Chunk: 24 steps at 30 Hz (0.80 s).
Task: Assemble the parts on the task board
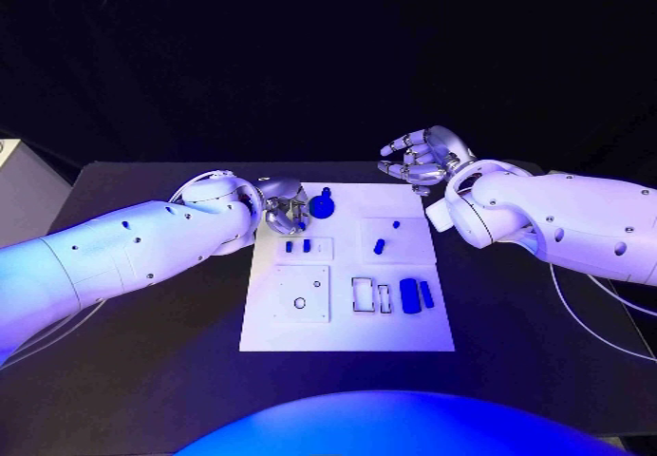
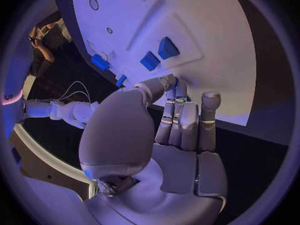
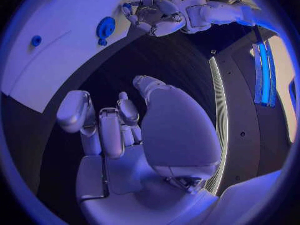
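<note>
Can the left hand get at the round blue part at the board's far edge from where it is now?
Probably yes: the left hand sits right beside the round blue part at the task board edge, closed on a small blue part, nothing between them.

Black table (image 1: pixel 137 380), dark backdrop

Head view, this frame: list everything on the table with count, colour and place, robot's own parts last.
Table: one, black, under everything.
Task board: one, white plate, middle of the table, with raised square panels and outlined slots.
Round part: one, blue, far edge of the board, just beside the left hand.
Small parts: two, blue, standing side by side in the panel nearer than the round part.
Parts on the right panel: two, blue, one larger, one a small dot beyond it.
Long parts: two, blue, side by side at the board's near right.
Left hand: silver, at the board's far left corner, holding a small blue part.
Right hand: silver, fingers spread, above the table beyond the board's far right corner.
</note>
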Tool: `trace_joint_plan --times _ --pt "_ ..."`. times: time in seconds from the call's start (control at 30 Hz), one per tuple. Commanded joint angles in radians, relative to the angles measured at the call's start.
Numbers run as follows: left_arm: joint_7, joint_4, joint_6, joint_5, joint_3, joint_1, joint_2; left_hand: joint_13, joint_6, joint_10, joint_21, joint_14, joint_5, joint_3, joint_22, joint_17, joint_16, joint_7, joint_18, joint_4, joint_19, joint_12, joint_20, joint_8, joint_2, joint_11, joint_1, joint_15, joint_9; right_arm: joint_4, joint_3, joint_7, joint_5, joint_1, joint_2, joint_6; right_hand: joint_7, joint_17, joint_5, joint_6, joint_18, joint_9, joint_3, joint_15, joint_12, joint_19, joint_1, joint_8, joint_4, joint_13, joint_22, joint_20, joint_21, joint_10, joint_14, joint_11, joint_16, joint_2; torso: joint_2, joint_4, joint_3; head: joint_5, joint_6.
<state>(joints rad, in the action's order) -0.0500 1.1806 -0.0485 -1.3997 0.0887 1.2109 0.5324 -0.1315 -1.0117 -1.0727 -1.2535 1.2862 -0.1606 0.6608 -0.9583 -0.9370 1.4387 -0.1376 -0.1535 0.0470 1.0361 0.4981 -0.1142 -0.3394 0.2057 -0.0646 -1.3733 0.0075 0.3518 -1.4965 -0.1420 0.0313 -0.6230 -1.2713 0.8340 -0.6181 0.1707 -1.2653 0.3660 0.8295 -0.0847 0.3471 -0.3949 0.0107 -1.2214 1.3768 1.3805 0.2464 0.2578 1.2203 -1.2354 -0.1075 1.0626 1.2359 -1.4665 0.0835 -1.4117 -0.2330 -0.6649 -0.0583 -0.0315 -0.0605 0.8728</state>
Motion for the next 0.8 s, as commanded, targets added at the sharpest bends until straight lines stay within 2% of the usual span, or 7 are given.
trace_joint_plan --times 0.03,0.27,0.43,0.8 --pt "-0.008 0.002 0.019 -0.010 0.006 -0.008 -0.001 -0.001 0.013 0.001 0.004 -0.004 0.000 -0.006 0.001 0.001 -0.001 0.000 0.006 0.000 -0.007 -0.007 -0.001 0.010 -0.002 -0.008 0.011 0.004 -0.003 -0.001 0.000 0.012 -0.008 0.001 0.000 0.013 0.001 0.001 0.006 -0.005 -0.020 0.001 -0.006 -0.008 0.002 -0.001 -0.009 0.002 0.001 -0.001 0.001 0.004 -0.002 0.002 -0.017 -0.001 0.003 0.003 0.000 -0.0003 -0.0005 -0.002 0.000" --pt "-0.005 0.006 -0.001 -0.007 0.006 -0.009 0.002 -0.004 0.035 0.002 0.008 -0.009 -0.001 -0.008 0.007 0.007 -0.001 -0.005 0.005 0.004 -0.014 -0.014 -0.004 0.031 0.002 -0.012 0.014 0.007 -0.010 0.000 0.000 0.012 -0.008 0.001 0.000 0.012 0.001 0.001 0.006 -0.005 -0.020 0.001 -0.006 -0.008 0.002 -0.001 -0.009 0.002 0.001 -0.001 0.001 0.004 -0.002 0.002 -0.017 -0.001 0.003 0.003 -0.001 -0.0007 -0.0011 -0.002 0.000" --pt "-0.007 0.008 -0.021 -0.003 0.006 -0.009 0.004 -0.009 0.071 -0.004 0.002 -0.004 -0.002 -0.008 -0.006 -0.006 0.006 -0.011 0.007 0.008 -0.001 -0.019 -0.006 0.064 0.010 -0.012 0.018 0.008 -0.022 0.000 0.000 0.012 -0.008 0.001 0.000 0.013 0.001 0.001 0.006 -0.005 -0.020 0.001 -0.006 -0.008 0.002 -0.001 -0.009 0.002 0.001 -0.001 0.001 0.004 -0.002 0.002 -0.017 -0.001 0.003 0.003 -0.001 -0.0013 -0.0017 -0.001 0.000" --pt "-0.015 0.011 -0.038 -0.001 0.006 -0.010 0.010 -0.012 0.091 -0.004 0.002 -0.004 -0.002 -0.009 -0.007 -0.005 0.007 -0.013 0.007 0.008 0.001 -0.023 -0.007 0.081 0.015 -0.011 0.022 0.008 -0.029 0.000 0.000 0.012 -0.008 0.001 0.000 0.013 0.001 0.002 0.008 -0.008 -0.020 0.002 -0.011 -0.008 0.002 0.000 -0.014 0.005 -0.002 -0.005 0.004 0.004 -0.008 0.001 -0.017 -0.001 0.005 0.001 0.000 0.0002 -0.0012 0.001 0.000"
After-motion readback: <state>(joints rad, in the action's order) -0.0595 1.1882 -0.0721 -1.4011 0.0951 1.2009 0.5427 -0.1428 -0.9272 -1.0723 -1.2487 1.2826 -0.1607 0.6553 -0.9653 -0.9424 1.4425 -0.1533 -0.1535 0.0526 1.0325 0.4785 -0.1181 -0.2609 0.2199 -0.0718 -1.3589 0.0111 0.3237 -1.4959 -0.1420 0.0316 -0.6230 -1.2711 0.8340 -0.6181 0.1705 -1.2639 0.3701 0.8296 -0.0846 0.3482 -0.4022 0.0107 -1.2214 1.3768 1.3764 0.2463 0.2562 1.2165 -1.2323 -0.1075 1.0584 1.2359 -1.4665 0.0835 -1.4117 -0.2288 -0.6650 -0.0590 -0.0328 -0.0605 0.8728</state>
